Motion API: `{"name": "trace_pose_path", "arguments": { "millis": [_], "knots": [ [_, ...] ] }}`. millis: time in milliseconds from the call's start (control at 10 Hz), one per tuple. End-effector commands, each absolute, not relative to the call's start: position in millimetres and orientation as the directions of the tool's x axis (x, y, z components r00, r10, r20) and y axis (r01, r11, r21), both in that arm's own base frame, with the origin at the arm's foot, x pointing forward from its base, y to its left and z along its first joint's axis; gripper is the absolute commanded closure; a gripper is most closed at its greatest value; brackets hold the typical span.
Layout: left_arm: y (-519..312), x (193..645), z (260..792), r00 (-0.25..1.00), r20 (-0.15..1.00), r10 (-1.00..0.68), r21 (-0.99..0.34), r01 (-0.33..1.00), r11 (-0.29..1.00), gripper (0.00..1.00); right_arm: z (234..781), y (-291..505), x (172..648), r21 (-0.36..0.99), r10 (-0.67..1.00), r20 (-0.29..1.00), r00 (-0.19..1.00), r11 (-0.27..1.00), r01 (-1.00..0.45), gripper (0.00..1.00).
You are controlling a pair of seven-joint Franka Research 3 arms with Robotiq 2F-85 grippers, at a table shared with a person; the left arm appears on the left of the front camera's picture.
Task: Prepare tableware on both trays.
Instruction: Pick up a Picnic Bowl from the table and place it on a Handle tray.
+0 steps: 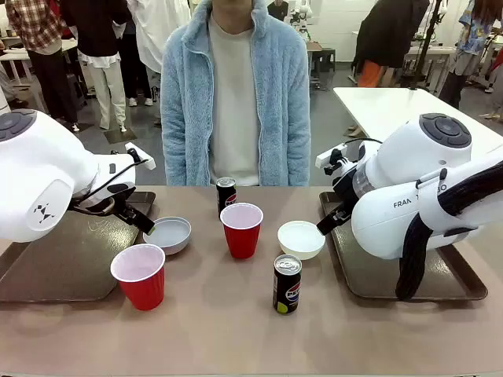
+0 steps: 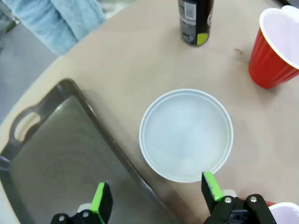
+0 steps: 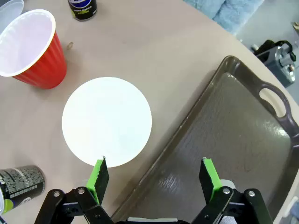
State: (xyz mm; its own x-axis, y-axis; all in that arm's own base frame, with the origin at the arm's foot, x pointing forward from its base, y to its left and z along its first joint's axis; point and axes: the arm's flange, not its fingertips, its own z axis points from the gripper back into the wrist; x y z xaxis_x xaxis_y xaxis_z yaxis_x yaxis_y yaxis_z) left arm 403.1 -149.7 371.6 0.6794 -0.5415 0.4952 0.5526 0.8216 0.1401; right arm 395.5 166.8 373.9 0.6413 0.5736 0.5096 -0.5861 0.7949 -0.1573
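Nearest us stand the near cup (image 1: 139,275), in front of the middle cup (image 1: 241,229) and to its left, and the near can (image 1: 287,284), in front of it and slightly right. The far can (image 1: 226,195) stands just behind the middle cup. The grey bowl (image 2: 186,134) lies to the middle cup's left and the white bowl (image 3: 106,121) to its right. Beyond each bowl, farther from the cup, lies a tray: the left tray (image 2: 56,154) and the right tray (image 3: 224,140). Both are bare, and all six pieces sit on the table (image 1: 236,338).

We judge the task to be at its first step, picking up the bowls. The left tool (image 2: 155,193) hangs over the near edge of the grey bowl and the tray rim, spread wide and holding nothing. The right tool (image 3: 154,175) hangs likewise over the white bowl's edge and its tray, spread and empty.

Next, each tool would need to come down with one finger inside the bowl's rim and one outside. It would then pinch the thin wall, lift clear of the raised tray rim and set the bowl down inside.

On the right arm we read "FRAN". The near can shows the Pepsi mark. The small print on the cans is too blurred to read.
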Motion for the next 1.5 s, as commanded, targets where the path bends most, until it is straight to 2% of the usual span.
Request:
{"name": "trace_pose_path", "arguments": {
  "millis": [0, 1200, 1300, 1400],
  "knots": [
    [-149.7, 403.1, 371.6, 0.679, 0.495, -0.542, 0.140, 0.553, 0.821, 0.00, 373.9, 166.8, 395.5, -0.157, 0.574, 0.510, 0.641, 0.795, -0.586, 0.00],
    [-149.7, 403.1, 371.6, 0.679, 0.495, -0.542, 0.140, 0.553, 0.822, 0.00, 373.9, 166.7, 395.5, -0.158, 0.574, 0.510, 0.641, 0.795, -0.586, 0.00],
    [-140.9, 370.9, 400.3, 0.670, 0.531, -0.519, 0.123, 0.545, 0.829, 0.00, 394.0, 172.3, 360.4, -0.076, 0.567, 0.555, 0.609, 0.763, -0.641, 0.00],
    [-121.4, 335.5, 429.7, 0.654, 0.545, -0.525, 0.141, 0.546, 0.826, 0.00, 415.9, 168.8, 320.2, -0.055, 0.553, 0.572, 0.606, 0.763, -0.645, 0.00]
  ]
}}
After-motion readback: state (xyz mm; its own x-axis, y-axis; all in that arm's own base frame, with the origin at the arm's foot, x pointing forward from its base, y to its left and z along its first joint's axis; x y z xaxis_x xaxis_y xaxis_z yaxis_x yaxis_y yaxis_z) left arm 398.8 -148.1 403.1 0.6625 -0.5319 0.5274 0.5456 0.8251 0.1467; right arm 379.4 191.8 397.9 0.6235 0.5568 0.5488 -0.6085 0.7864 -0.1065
